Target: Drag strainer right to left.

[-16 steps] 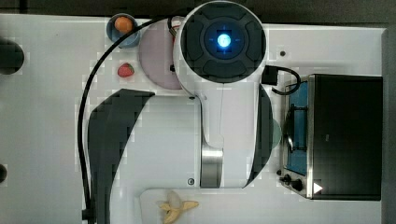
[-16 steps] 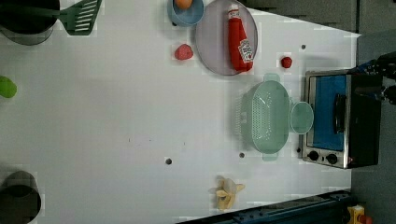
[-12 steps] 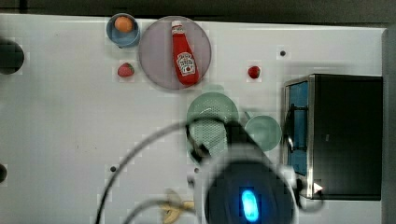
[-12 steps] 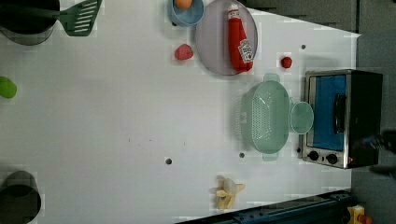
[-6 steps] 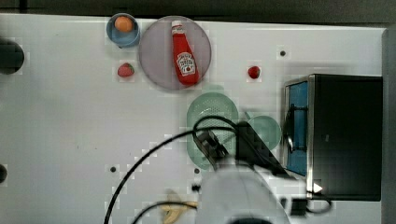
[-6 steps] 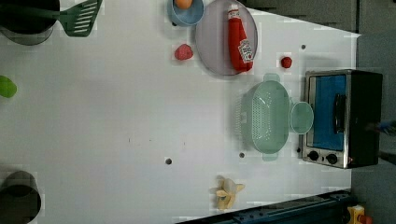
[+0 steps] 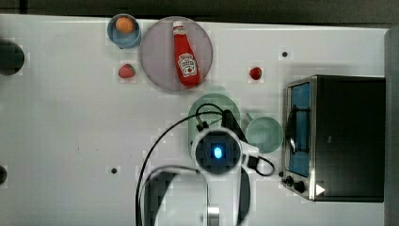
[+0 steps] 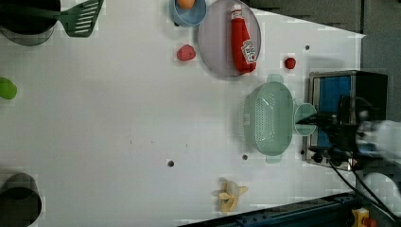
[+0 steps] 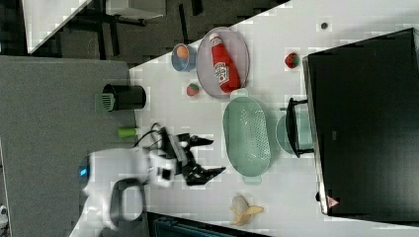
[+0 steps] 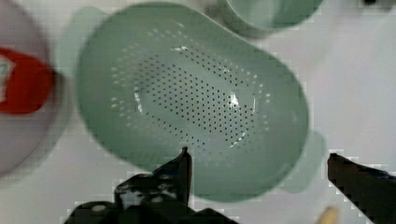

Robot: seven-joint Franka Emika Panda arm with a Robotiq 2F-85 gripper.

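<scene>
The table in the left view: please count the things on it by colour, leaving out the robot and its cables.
Mint green: 2, strainer, mug
Red: 3, ketchup bottle, two strawberries
Green: 2, spatula, small green object
Black: 3, two cups, toaster oven
Blue: 1, bowl
Orange: 1, ball
Grey: 1, plate
Yellow: 1, banana
Total: 14

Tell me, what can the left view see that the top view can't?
Left view's own: a green spatula, a peeled banana and the whole strainer. Top view's own: the arm from above, with a blue light, covering part of the strainer. Shared: the strainer, the ketchup bottle on its plate, the green mug and the toaster oven.
</scene>
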